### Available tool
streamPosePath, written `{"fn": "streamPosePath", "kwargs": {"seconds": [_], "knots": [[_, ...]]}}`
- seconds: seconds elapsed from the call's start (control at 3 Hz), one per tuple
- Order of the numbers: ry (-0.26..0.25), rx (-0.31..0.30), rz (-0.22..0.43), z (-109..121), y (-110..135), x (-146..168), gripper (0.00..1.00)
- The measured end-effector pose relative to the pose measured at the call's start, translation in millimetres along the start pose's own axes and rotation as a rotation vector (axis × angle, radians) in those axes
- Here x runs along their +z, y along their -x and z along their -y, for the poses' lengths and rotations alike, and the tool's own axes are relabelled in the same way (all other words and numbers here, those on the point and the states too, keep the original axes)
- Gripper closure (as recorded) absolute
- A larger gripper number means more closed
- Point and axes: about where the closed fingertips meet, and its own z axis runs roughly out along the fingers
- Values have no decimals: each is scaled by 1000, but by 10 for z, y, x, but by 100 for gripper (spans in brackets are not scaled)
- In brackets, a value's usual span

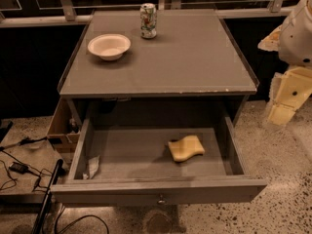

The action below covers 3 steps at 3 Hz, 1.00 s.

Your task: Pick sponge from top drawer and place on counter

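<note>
The pale yellow sponge (186, 147) lies flat on the floor of the top drawer (126, 155), right of its middle. The grey drawer is pulled fully out below the counter (185, 57), and its front panel has a small round knob (161, 198). My gripper (286, 99) is cream-coloured and hangs at the right edge of the view. It is off to the right of the counter's front corner, above and well right of the sponge, touching nothing.
A white bowl (109, 46) and a drink can (148, 20) stand at the back left of the counter. A crumpled scrap (92, 167) lies in the drawer's front left corner. A small open box sits at the left. Cables (19, 167) lie on the floor at the left.
</note>
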Motion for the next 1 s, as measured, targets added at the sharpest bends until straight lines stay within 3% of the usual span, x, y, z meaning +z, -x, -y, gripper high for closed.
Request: {"fn": "streamPosePath", "kwargs": {"seconds": [0.33,0.67,1.0], "knots": [[0,0,0,0,0,0,0],[0,0,0,0,0,0,15],[-9,3,4,7,5,-5,39]]}}
